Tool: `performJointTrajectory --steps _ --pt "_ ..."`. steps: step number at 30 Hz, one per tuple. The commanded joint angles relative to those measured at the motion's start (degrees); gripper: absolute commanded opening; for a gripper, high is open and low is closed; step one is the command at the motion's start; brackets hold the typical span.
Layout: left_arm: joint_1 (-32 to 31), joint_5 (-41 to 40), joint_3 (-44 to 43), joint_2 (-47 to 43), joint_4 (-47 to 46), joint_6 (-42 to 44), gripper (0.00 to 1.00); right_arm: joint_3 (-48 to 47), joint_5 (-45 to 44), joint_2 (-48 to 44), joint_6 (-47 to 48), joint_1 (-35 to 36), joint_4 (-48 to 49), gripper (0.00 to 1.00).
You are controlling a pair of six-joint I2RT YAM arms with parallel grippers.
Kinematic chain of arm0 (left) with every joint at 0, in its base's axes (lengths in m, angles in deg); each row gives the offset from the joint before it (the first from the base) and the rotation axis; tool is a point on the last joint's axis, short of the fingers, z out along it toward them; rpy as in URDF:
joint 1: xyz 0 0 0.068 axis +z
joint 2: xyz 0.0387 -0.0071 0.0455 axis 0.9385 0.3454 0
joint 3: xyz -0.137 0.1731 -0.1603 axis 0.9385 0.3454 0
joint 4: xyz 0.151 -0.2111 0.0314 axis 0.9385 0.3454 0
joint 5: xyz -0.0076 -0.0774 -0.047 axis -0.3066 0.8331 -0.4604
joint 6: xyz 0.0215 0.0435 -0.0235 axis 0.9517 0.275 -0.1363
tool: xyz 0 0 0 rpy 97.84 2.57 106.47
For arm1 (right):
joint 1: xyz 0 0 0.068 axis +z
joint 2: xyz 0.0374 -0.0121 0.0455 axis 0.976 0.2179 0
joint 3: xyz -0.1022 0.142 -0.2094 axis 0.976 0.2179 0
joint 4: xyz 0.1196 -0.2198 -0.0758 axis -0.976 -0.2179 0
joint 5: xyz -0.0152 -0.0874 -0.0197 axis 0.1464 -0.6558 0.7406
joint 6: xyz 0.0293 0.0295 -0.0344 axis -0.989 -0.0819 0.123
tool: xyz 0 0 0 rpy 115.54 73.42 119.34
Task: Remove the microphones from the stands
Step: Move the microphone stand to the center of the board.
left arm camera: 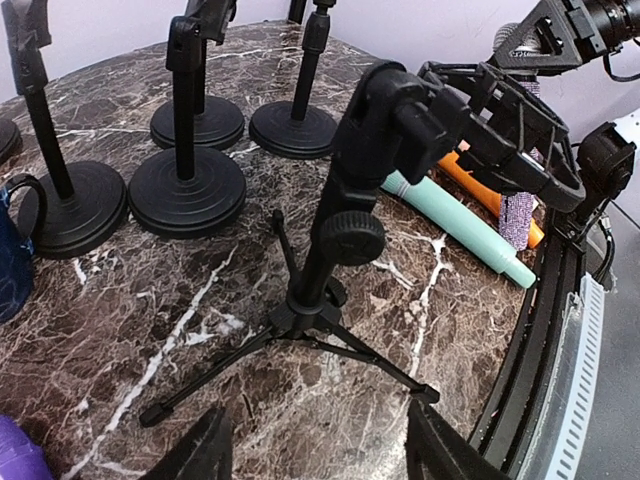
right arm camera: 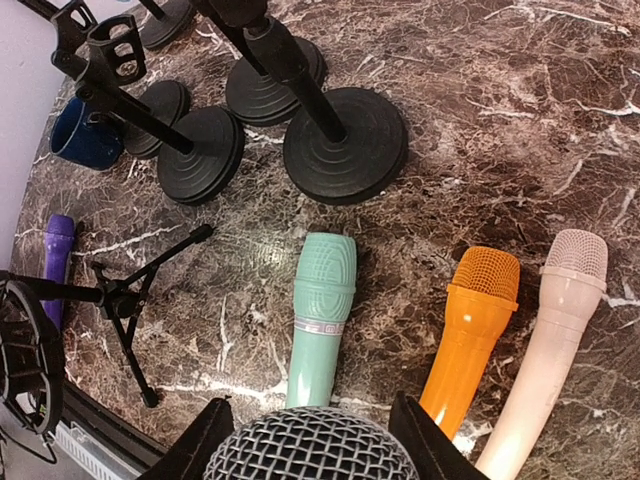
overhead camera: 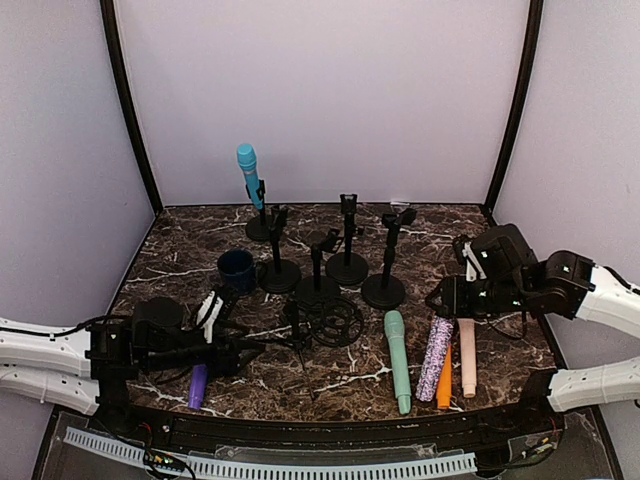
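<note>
Right pincer is clamped, about half closed, on the glittery microphone. The mesh head sits right between its fingers in the wrist view. The sparkly body hangs down toward the worktop, slotted between the teal microphone and the orange microphone, with the pink microphone just beyond (3 lying side by side). It is apart from the tripod stand and its shock mount, which stand to the left. Left pincer is at the tripod's feet, jaws parted and gripping nothing. At the back left, the blue microphone is tilted in the clip of 1 round-base stand.
</note>
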Motion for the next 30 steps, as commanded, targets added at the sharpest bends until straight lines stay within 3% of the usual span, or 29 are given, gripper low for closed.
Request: performJointTrajectory --steps 1,5,13,20,30 --pt "-1.5 0.5 2.0 6.4 -11.2 1.4 0.62 1.3 3.4 3.4 -0.3 -1.9 3.7 0.21" --pt "-1.9 0.7 1.7 14.7 -21.4 1.5 0.66 3.4 2.4 6.3 -0.5 -4.1 6.8 0.22" --pt "-2.0 -1.1 -1.8 27.8 -32.6 2.5 0.71 6.0 1.5 11.7 -0.8 -6.2 17.2 0.25" --pt "-2.0 -4.1 -5.0 34.3 -32.5 2.4 0.74 8.3 1.6 14.7 -1.5 -6.3 24.0 0.29" --pt "-2.0 -12.0 -9.2 40.6 -28.8 3.1 0.72 9.5 0.4 18.7 -1.2 -6.3 24.7 0.32"
